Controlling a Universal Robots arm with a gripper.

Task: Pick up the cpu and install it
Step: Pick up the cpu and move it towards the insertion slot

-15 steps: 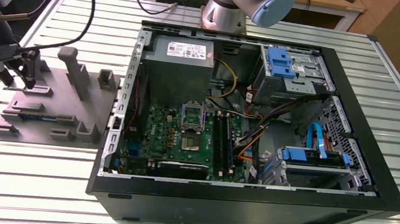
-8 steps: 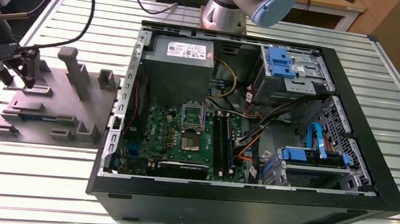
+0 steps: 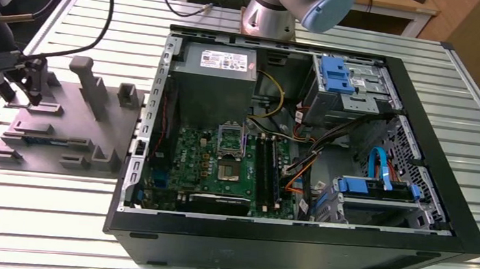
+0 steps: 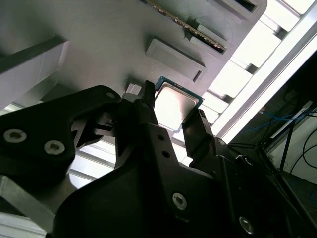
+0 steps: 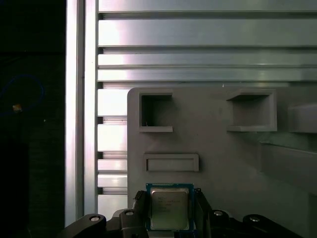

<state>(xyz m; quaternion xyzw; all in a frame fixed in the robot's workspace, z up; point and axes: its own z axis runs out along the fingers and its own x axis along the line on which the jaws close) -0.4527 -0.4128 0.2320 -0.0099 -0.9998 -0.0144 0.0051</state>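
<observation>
Gripper clenched on the cpu — its fingers bear on two opposite edges, which by appearance leaves the shiny top untouched. The cpu lies between the fingertips, with the grey fixture plate on the bench just beneath the gripper — the open computer case stands well apart from it.

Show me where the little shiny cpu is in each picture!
Exterior view: too small to tell; the gripper hangs over the grey holder block at the exterior view's left.
First wrist view: the cpu sits at the gripper, with the grey holder block behind.
Second wrist view: the cpu gleams at the gripper.
Shared landmark: the grey holder block.
</observation>
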